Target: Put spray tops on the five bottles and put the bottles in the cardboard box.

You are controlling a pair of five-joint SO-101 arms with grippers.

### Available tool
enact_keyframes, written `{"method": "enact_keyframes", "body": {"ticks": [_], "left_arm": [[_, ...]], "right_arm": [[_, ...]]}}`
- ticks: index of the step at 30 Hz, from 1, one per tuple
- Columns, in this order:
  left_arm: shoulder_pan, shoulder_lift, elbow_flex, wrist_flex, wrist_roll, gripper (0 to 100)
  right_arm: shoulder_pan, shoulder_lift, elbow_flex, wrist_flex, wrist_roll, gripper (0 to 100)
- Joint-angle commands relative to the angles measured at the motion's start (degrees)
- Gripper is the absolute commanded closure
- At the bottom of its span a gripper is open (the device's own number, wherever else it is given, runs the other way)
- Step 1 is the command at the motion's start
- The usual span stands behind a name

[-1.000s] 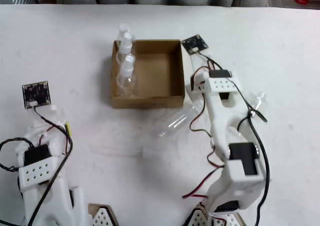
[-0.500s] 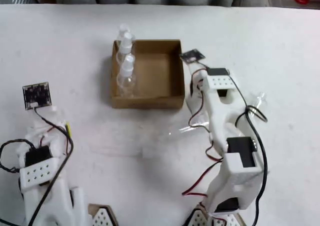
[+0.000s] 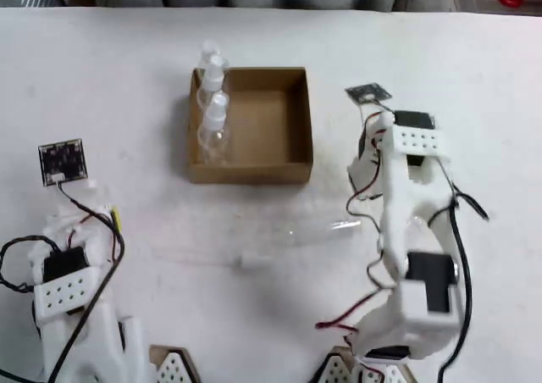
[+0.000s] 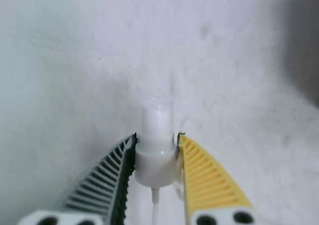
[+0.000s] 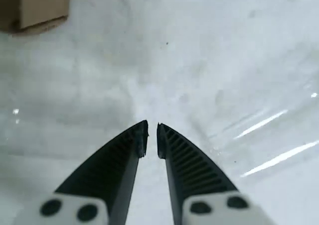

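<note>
While my left claw (image 4: 157, 138) is clamped on a white spray top (image 4: 158, 158), my right claw (image 5: 152, 134) has nothing in it. Quick rundown of where everything sits.

Left side: the grey finger (image 4: 112, 172) and the yellow finger (image 4: 207, 177) pinch the top's fat collar from both sides. The nozzle end points away from my wrist, and the thin dip tube (image 4: 154, 205) runs back toward it. All of that sits low over the white table (image 4: 75, 60). From the high view, my left arm (image 3: 63, 281) is down at the near left corner, well apart from the cardboard box (image 3: 254, 175).

Right side: the two black fingers are almost together, with just a thin slit between the tips. They hang over bare table, and a corner of the box (image 5: 35, 6) is off in the distance. Those bright streaks beside the claw look like the clear bottle (image 5: 271, 135).

The high view shows that clear bottle (image 3: 326, 229) lying on its side on the table. It's in front of the box's near wall, not touching it, and just beside my right arm (image 3: 406, 205). Can't tell if it has a top on.

Inside the box, the capped bottles (image 3: 216, 120) stand upright in a row along the wall on my left arm's side. Looks like three of them.
</note>
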Motion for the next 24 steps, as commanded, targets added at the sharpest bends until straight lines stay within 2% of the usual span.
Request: {"method": "enact_keyframes", "body": {"ticks": [1, 6, 11, 16, 18, 24], "left_arm": [[0.9, -1.4, -0.6, -1.4, 0.2, 98], [0.9, -1.4, -0.6, -1.3, 0.2, 98], [0.9, -1.4, -0.6, -1.3, 0.2, 98], [0.9, -1.4, -0.5, -1.3, 0.2, 98], [0.9, -1.4, -0.5, -1.3, 0.2, 98], [0.9, -1.4, -0.5, -1.3, 0.2, 98]], "right_arm": [[-1.1, -10.3, -2.5, 6.0, 5.5, 98.2], [-5.3, -17.5, -2.4, 14.1, 14.2, 98.0], [-10.3, -18.7, -1.2, 17.5, 20.7, 97.8], [-16.9, -19.1, 6.2, 16.5, 28.5, 85.4], [-18.9, -19.1, 8.4, 15.0, 28.8, 82.0], [-19.9, -19.1, 9.8, 13.6, 28.9, 82.7]]}}
